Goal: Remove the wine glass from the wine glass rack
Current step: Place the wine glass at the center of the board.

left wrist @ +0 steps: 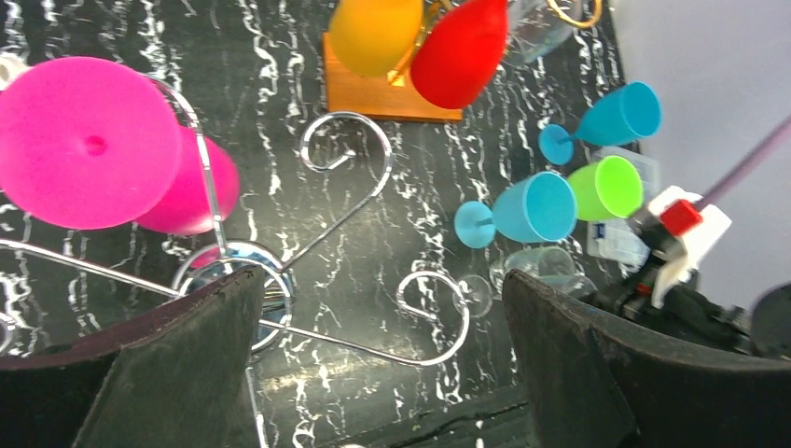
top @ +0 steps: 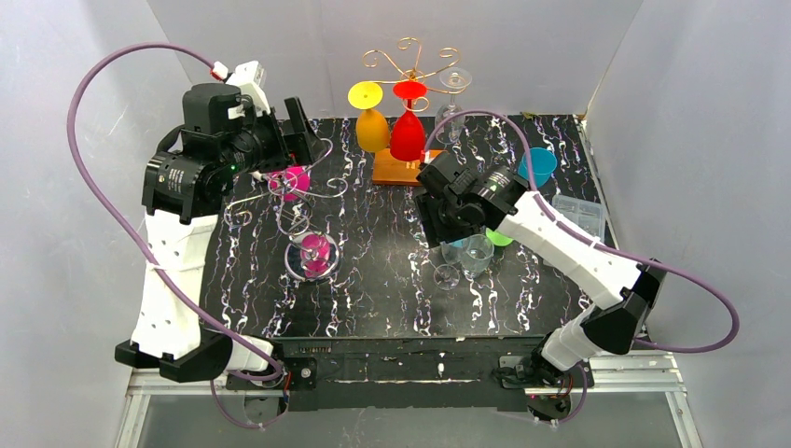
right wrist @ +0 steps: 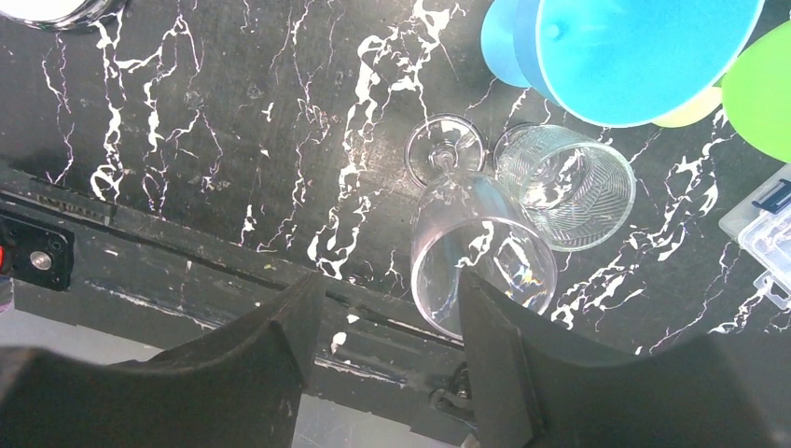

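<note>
**Top view.** The left arm [top: 177, 271] rises from its base and bends in over the silver rack [top: 308, 271]. The left jaws stand wide, and one pink wine glass [top: 291, 180] hangs from the rack just off their tips. The right arm [top: 569, 247] stretches in low across the counter [top: 373, 299] with its wrist turned downward, and the right jaws show here. Just on their near side the clear wine glass [top: 448, 275] lies on the counter, off both racks and beside one tumbler [top: 478, 254]. Beyond the right jaws, the gold rack [top: 410, 56] carries three glasses: yellow [top: 371, 129], red [top: 408, 138] and a clear hanging glass [top: 454, 89]. Only one blue glass [top: 538, 166] shows in this view.

**Left wrist.** The two fingers stand far apart with nothing between them. The pink wine glass [left wrist: 89, 140] hangs ahead of the left-hand finger, on the silver rack [left wrist: 238, 257]. Ahead of the right-hand finger are two blue glasses [left wrist: 532, 205] and one green glass [left wrist: 606, 187]. The second blue one is covered by the right arm in the top view.

**Right wrist.** The right jaws are partly open and grip nothing. The clear wine glass [right wrist: 480, 247] lies on its side just past the right-hand finger, with its foot pointing away. The tumbler [right wrist: 564, 187] touches it on the far side. A plastic box [right wrist: 760, 233] sits off to the right of the jaws.
</note>
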Robot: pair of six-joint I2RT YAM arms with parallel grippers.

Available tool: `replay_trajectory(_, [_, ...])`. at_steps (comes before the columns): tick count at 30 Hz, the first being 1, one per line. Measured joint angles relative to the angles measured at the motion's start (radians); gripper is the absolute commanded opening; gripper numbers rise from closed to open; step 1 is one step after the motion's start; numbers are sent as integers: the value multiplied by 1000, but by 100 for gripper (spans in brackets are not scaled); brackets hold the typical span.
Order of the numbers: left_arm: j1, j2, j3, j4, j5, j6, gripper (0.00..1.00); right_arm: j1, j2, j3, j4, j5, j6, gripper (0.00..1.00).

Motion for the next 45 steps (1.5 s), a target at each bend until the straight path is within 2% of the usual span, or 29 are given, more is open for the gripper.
replay_trajectory(5, [0,6,0,-10,-107,30,98,0,-3,25,-24,2,3,73])
replay_trajectory(15, [0,101,66,-57,-376,88,98,0,-40,97,-64,7,4,96])
replay_trajectory(21, [8,205,203,-90,-454,108,98,0,-59,156,-85,19,3,98])
replay_trajectory(28, [75,291,312,-150,-460,110,98,0,-69,220,-84,30,3,98])
replay_trajectory(45, [183,349,312,-203,-320,108,98,0,-74,228,-43,29,-8,98])
